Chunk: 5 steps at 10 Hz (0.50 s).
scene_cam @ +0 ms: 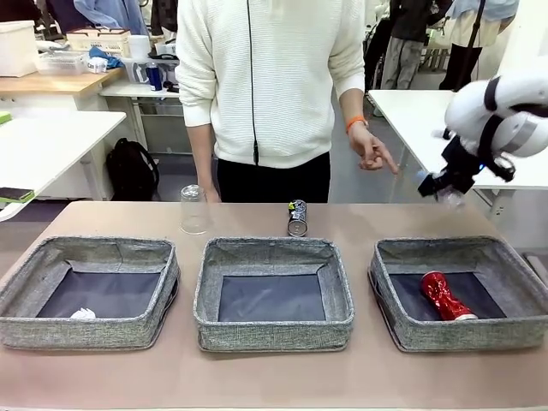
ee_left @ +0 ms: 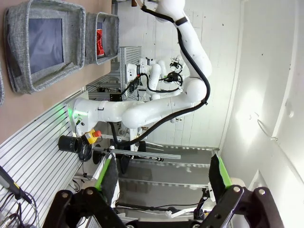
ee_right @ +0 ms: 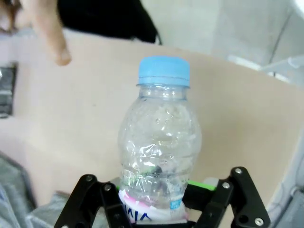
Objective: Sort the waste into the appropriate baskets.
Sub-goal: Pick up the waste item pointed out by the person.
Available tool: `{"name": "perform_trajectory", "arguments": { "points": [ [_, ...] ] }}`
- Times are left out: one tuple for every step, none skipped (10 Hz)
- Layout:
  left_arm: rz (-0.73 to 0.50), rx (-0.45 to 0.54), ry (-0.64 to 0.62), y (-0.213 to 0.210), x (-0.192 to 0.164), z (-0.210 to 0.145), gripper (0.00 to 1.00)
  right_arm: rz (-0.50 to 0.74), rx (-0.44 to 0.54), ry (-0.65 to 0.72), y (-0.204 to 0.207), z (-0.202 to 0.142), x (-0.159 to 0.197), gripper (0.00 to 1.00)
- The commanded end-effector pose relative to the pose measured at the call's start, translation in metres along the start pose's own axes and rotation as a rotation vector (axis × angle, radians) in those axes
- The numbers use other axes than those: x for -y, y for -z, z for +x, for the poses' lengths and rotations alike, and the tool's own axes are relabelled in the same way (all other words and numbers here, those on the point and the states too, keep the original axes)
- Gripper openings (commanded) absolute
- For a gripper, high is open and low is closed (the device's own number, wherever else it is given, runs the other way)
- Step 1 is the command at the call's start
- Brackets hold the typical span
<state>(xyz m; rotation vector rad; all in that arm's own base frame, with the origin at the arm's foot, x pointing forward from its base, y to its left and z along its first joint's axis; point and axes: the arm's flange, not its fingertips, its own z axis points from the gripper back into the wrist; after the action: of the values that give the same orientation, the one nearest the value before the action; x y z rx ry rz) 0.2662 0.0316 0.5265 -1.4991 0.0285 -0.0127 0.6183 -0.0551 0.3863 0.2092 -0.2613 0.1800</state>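
Bearing dents, the clear bottle (ee_right: 159, 137) has a blue cap.

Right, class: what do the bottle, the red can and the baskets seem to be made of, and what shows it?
Bottle: thin clear plastic, glossy; it is see-through, with dented, crinkled walls.
Red can: probably thin metal with a shiny red coat; it is crushed and shows bright glints.
Baskets: grey woven fabric, matt; speckled weave and soft, slightly sagging walls. The dark flat bottoms may be cloth too.

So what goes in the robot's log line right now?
right claw: shut on bottle | left claw: open | red can: in right basket | cup, dark can: on table
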Motion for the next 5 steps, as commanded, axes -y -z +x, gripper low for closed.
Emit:
{"name": "perform_trajectory", "arguments": {
  "points": [
    [-0.006,0.008,0.019,0.001,0.002,0.001,1.00,-0.034,-0.036,0.211,-0.072,-0.019,-0.036,0.00],
    [-0.006,0.008,0.019,0.001,0.002,0.001,1.00,-0.079,-0.044,0.336,-0.113,-0.037,-0.064,0.00],
    [-0.006,0.008,0.019,0.001,0.002,0.001,1.00,-0.114,-0.041,0.455,-0.137,-0.055,-0.089,0.00],
    [-0.006,0.008,0.019,0.001,0.002,0.001,1.00,-0.167,0.002,0.463,-0.156,-0.081,-0.122,0.00],
    [-0.006,0.008,0.019,0.001,0.002,0.001,1.00,-0.193,0.018,0.425,-0.163,-0.105,-0.149,0.00]
  ]
}}
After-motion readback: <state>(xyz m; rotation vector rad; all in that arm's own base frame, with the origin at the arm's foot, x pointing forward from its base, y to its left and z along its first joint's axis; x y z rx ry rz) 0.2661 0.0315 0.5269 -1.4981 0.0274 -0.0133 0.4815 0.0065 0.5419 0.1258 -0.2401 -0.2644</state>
